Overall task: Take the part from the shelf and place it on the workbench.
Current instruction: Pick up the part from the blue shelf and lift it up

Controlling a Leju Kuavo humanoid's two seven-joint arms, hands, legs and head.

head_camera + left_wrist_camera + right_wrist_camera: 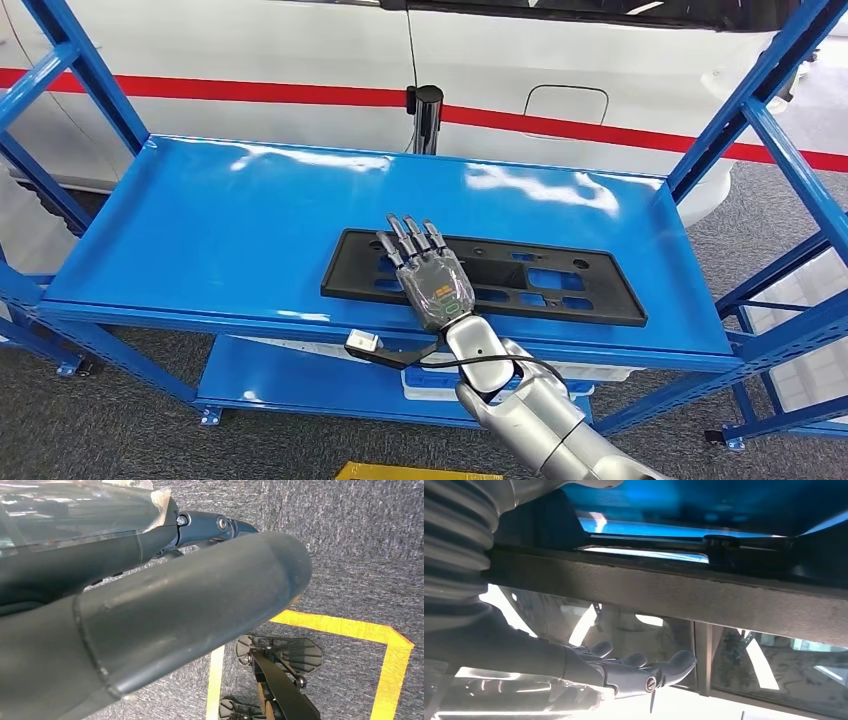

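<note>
Blue shelf (200,230), part (560,285) under right hand (430,280) fingers (405,240)

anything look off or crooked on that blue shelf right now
Nothing looks damaged or spilled. The black part is raised at the front off the blue shelf, slightly askew to its front edge, its right end nearer the edge. The right robot hand lies over it with fingers stretched out, holding it up between thumb and fingers.
</note>
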